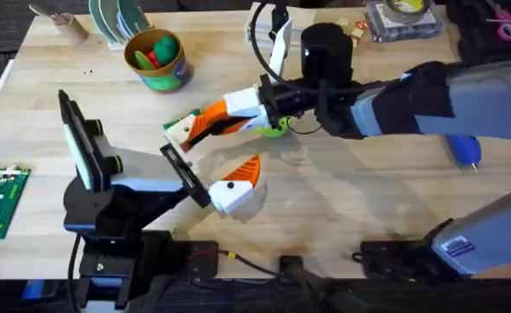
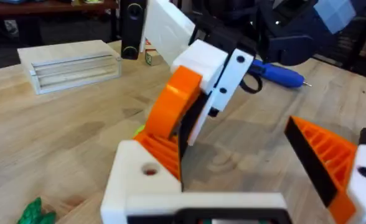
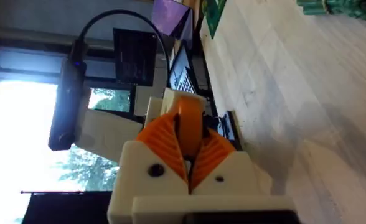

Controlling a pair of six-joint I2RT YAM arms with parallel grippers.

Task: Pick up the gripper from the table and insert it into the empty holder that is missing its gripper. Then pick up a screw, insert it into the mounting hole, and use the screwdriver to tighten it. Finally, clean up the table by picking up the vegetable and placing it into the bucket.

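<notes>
The right gripper [image 1: 189,129] is clenched on the gripper [image 3: 187,124], a small orange wedge pinched between its 2 ribbed pads above mid-table. The left gripper [image 1: 238,183] hangs released, just nearer. The bucket [image 1: 158,59] (green wall, yellow rim) stands far left; the blue screwdriver [image 1: 464,149] lies right.

The table [image 1: 342,200] is pale wood with a smooth matt top, the right gripper [image 1: 190,129] has ribbed orange plastic pads, and the screwdriver [image 2: 279,73] is shiny blue plastic.
</notes>
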